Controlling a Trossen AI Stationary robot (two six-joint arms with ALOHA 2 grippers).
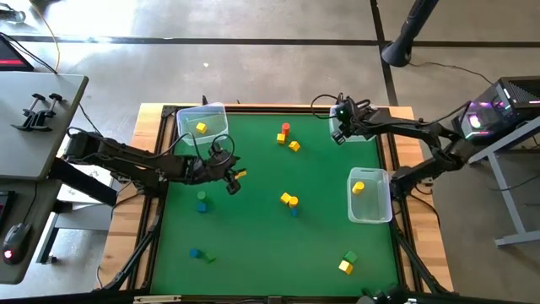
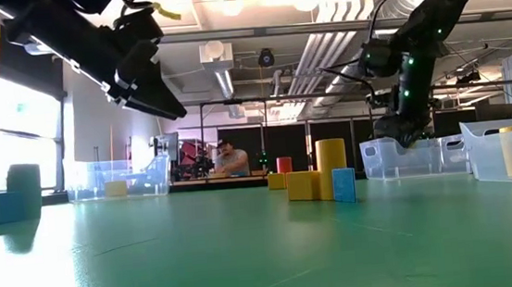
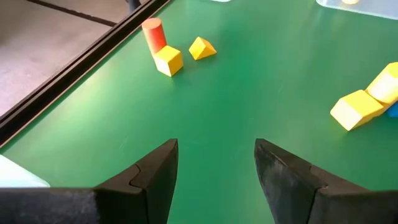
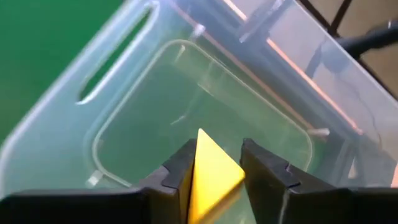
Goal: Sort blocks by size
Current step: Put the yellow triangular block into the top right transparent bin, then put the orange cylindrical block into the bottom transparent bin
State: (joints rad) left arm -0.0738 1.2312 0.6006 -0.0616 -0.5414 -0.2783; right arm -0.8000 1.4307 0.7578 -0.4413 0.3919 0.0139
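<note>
Right gripper [image 4: 214,171] over a clear bin [image 4: 124,81] at the far right corner of the worktop [image 1: 253,219] — fingers pinch a yellow wedge [image 4: 211,171] from both sides. Left gripper [image 3: 214,168] hangs over the left-middle of the mat, fingers apart, nothing between them. Blocks scattered on the worktop: red cylinder [image 1: 286,128] with yellow pieces far-centre, yellow pair [image 1: 289,200] mid, green-yellow pair [image 1: 348,262] near right, blue and green bits [image 1: 201,201] left. One yellow block [image 1: 201,127] in the far-left bin, another [image 1: 358,187] in the right-side bin.
</note>
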